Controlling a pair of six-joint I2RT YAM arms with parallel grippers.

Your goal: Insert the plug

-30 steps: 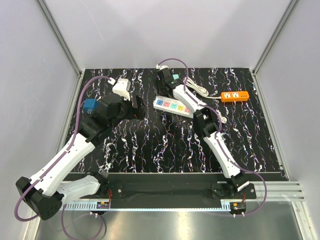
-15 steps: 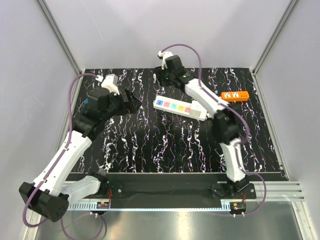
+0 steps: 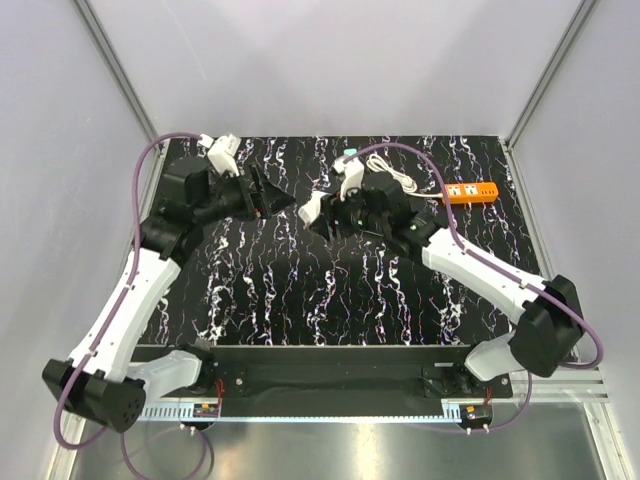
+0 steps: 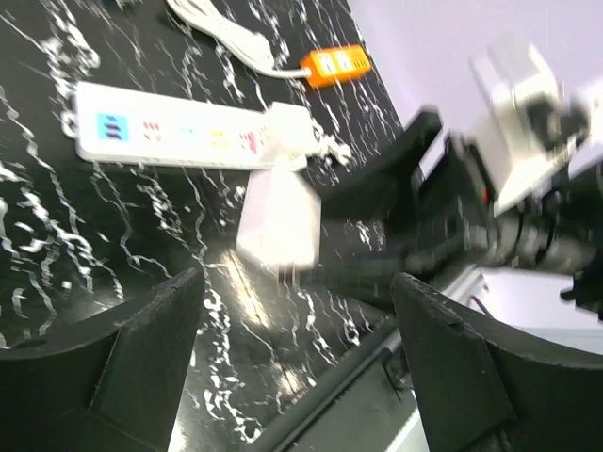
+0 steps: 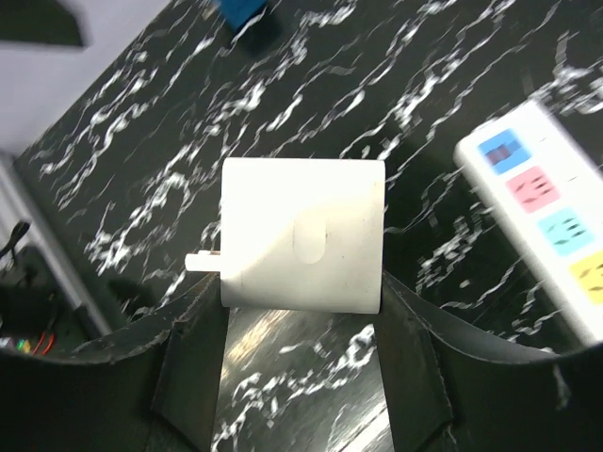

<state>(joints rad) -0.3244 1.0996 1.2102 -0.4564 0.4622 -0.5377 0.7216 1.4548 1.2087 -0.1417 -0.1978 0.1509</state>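
White and blocky, the plug [image 5: 301, 235] is clamped in your right gripper [image 5: 301, 306], with both fingers pressed against its flat sides. Its prongs stick out to the left in the right wrist view. It hangs in the air above the black, white-veined mat [image 3: 300, 290], near the white power strip [image 5: 542, 202] but clear of it. Your left gripper [image 4: 292, 320] faces the plug from close by, its jaws spread wide with nothing between them.

From the top camera you get only a small white corner of the plug [image 3: 311, 208]. There the right arm [image 3: 450, 255] covers nearly all of the white power strip. Its coloured sockets show only from the wrists, and the right wrist view cuts the strip off at the frame edge. The left wrist view is smeared, so the prongs are hard to make out there. It does show the strip's full length, and beyond it the orange power strip [image 4: 334, 64] and a loose white cable [image 4: 221, 33]. A blue object [image 5: 247, 14] is cut off at the top of the right wrist view; it may be a small box, but you cannot tell.

Pale grey walls [image 3: 330, 70] close in the table on three sides.
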